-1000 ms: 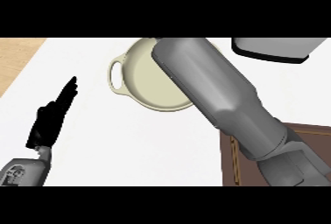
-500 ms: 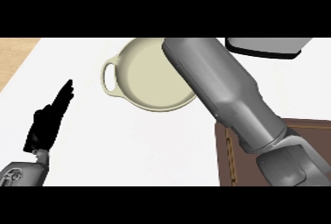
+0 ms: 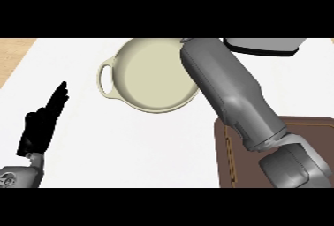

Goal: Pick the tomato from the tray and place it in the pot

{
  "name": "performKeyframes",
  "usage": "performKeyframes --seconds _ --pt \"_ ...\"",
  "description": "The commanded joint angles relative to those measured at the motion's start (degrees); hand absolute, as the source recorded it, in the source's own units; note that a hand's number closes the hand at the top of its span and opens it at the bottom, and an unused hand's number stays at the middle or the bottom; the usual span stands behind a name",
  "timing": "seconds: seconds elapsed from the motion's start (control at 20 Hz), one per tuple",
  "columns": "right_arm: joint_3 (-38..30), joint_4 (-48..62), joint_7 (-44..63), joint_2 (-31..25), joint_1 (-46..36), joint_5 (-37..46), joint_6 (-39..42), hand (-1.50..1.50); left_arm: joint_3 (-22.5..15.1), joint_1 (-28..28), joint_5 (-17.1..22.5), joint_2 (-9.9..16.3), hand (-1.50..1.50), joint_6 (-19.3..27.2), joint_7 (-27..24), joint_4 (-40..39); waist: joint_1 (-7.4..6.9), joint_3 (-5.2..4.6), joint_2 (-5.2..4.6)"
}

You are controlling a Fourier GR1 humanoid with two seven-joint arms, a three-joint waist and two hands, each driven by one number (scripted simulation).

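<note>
At desk [image 3: 130,145] left edge: left robot hand [image 3: 40,128], fingers straight, resting. Cream pot [image 3: 150,77] well apart, upper centre. Brown tray [image 3: 229,154] lower right. Tomato and right robot hand unseen; grasp undeterminable.

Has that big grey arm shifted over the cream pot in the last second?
Yes. The right forearm has swung rightward, uncovering more of the pot.

Cream pot [image 3: 153,77] on white counter [image 3: 130,145], grey right forearm [image 3: 228,88] crossing its rim, dark tray [image 3: 225,154] (lower right), left hand [image 3: 40,128] resting open at left.
</note>
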State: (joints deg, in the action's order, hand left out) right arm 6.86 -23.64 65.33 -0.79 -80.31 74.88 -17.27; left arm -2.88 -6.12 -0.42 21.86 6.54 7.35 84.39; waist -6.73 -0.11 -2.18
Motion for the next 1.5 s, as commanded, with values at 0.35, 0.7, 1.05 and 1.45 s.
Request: performKeyframes --seconds 0.35,0.7,1.05,1.45 --pt "-8.31 2.29 3.34 0.75 1.51 -4.02 -18.48 -1.5 0.03 -0.68 0.56 -0.11 0.0 -1.2 -0.26 0.41 -1.08 0.02 -0.7" --pt "-8.52 -0.16 -3.85 0.76 2.33 -0.55 -34.47 -1.5 0.05 0.62 -0.86 -0.32 0.0 0.29 -0.14 0.75 -0.17 0.09 -0.27" --pt "-10.29 -1.96 -0.47 0.77 0.69 -0.49 -46.87 -1.5 -0.13 0.64 -0.74 -1.06 0.0 0.2 0.25 0.49 0.42 0.04 0.49" --pt "-0.97 -3.49 0.94 0.77 3.36 -10.91 -53.64 -1.5 -0.49 0.93 -1.65 -1.88 0.0 0.98 1.48 1.67 -0.2 0.07 1.28"
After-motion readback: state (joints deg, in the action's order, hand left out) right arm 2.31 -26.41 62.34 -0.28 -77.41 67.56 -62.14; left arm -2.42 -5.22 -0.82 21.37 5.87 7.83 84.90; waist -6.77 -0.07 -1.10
